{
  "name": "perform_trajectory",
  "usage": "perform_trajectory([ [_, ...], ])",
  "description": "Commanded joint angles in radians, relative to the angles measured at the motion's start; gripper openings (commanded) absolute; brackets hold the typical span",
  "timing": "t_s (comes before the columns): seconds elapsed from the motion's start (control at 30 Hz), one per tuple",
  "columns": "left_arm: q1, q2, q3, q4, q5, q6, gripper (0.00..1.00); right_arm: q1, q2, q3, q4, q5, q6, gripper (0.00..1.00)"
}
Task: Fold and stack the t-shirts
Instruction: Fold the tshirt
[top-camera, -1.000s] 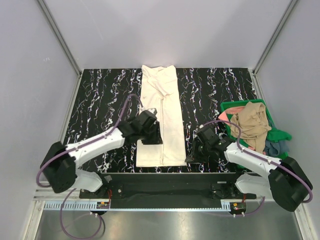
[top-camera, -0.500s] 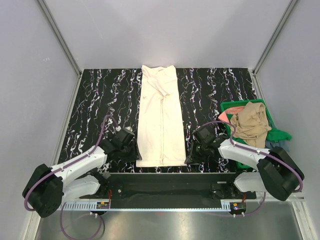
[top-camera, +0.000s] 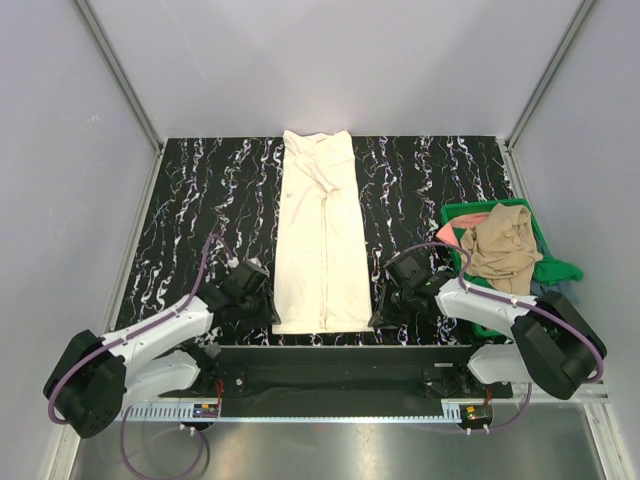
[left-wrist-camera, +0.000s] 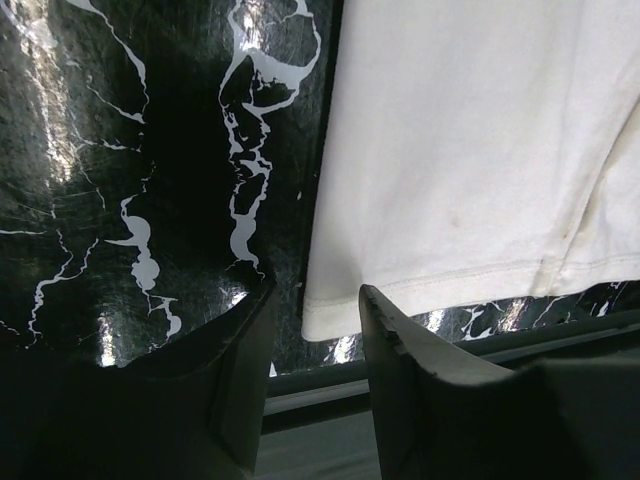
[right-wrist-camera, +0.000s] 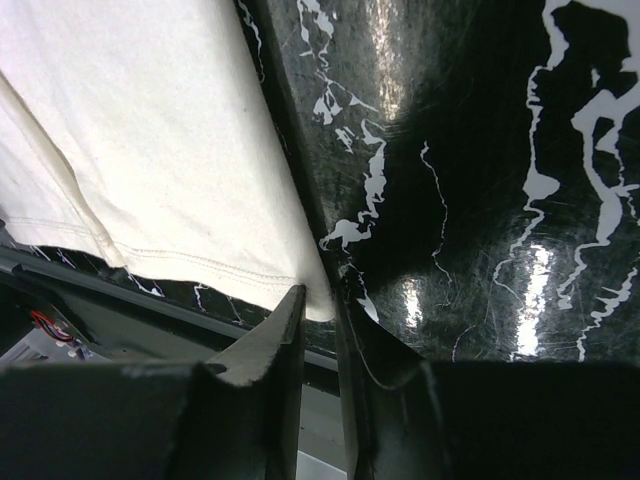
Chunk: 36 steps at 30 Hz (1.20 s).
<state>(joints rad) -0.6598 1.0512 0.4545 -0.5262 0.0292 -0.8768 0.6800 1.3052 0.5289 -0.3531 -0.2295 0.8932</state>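
Black bench (top-camera: 200, 200) holds the cream t-shirt (top-camera: 320, 240), a long strip in the middle. Left claw (left-wrist-camera: 315, 290), spread, has come to its near corner. Right claw (right-wrist-camera: 320, 292) narrows on the other corner; whether it pinches, I cannot tell. Folding comes next, I think.

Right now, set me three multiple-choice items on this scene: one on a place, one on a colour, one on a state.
1. The tan shirt lies:
A. flat at the middle
B. on the pile in the green bin
C. hanging from an arm

2. The long folded shirt on the table is:
A. grey-blue
B. pink
C. cream

3. The left gripper has its jaws:
A. open
B. shut on the tan shirt
C. out of view

Answers:
1. B, it drapes over the bin at the right.
2. C, the strip's cloth is cream against the black marbled top.
3. A, the left wrist view shows a clear gap, the folded shirt's near corner at its mouth.
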Motion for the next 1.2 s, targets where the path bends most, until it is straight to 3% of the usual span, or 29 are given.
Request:
perform_trajectory([
  [0.0,0.002,-0.037,-0.023,0.015,0.009,-0.016,0.43,0.006,0.003,-0.017,0.023,0.001,0.016,0.24],
  [0.17,0.002,-0.065,-0.045,0.014,0.014,-0.025,0.41,0.006,0.000,-0.020,0.025,-0.007,0.021,0.26],
  [0.3,0.000,-0.054,-0.046,0.015,0.034,-0.024,0.32,0.006,-0.017,-0.033,0.025,-0.010,0.029,0.29],
  [0.67,-0.043,-0.059,-0.057,0.017,0.026,-0.056,0.27,0.007,-0.053,-0.073,0.032,-0.011,0.046,0.27],
  [0.77,-0.046,-0.065,-0.057,0.017,0.026,-0.059,0.22,0.006,-0.047,-0.081,0.055,-0.011,0.044,0.23],
  [0.93,-0.046,-0.082,-0.053,0.017,0.032,-0.060,0.06,0.007,-0.043,-0.075,0.062,-0.004,0.027,0.01],
  [0.97,-0.047,-0.085,-0.051,0.015,0.037,-0.062,0.00,0.007,-0.043,-0.075,0.062,-0.001,0.027,0.00],
  [1.17,-0.061,-0.111,-0.033,0.018,0.060,-0.073,0.00,0.027,-0.098,-0.058,0.020,0.002,0.027,0.00],
])
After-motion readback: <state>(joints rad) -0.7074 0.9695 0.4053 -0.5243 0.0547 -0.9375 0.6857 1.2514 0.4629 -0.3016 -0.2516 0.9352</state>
